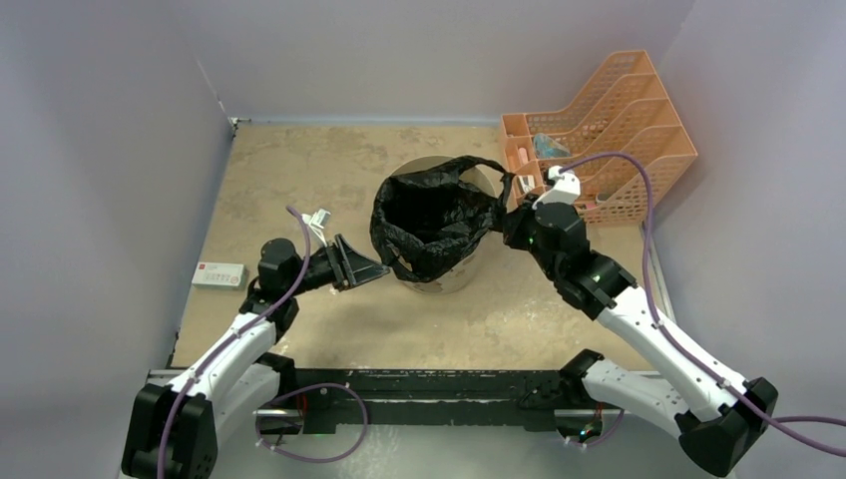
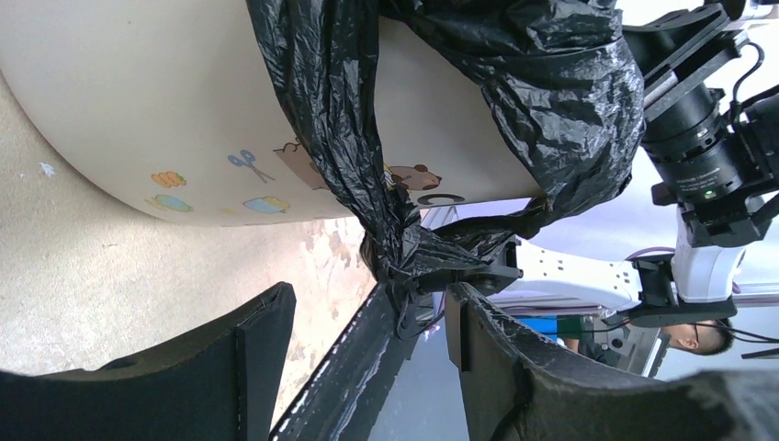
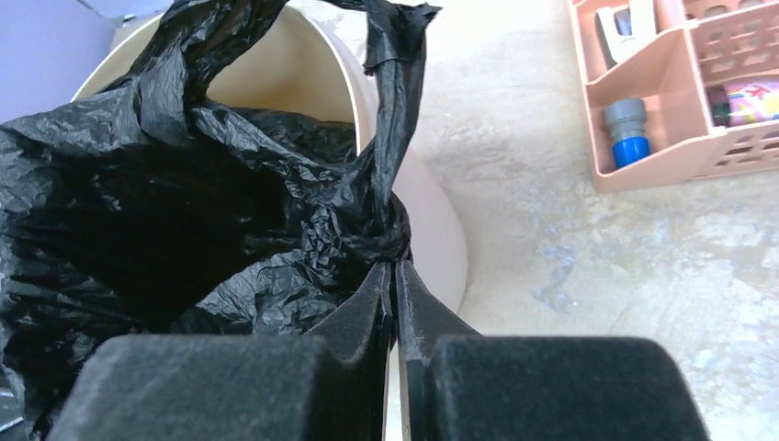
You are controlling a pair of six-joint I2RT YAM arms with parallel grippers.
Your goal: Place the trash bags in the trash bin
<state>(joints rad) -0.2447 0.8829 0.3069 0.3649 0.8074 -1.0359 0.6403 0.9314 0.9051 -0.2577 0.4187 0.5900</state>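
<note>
The black trash bag is draped over the mouth of the cream trash bin, with part of it hanging down the outside. My right gripper is at the bin's right rim, shut on a bunched part of the bag at the base of a loop handle; the bin wall is just behind it. My left gripper is open and empty, well above the table at the bin's front left. In the left wrist view a knotted fold of the bag hangs just beyond the open fingers, against the bin.
An orange mesh desk organiser with small items stands at the back right, close behind the right arm; it also shows in the right wrist view. A small white and red box lies at the left table edge. Walls enclose the table.
</note>
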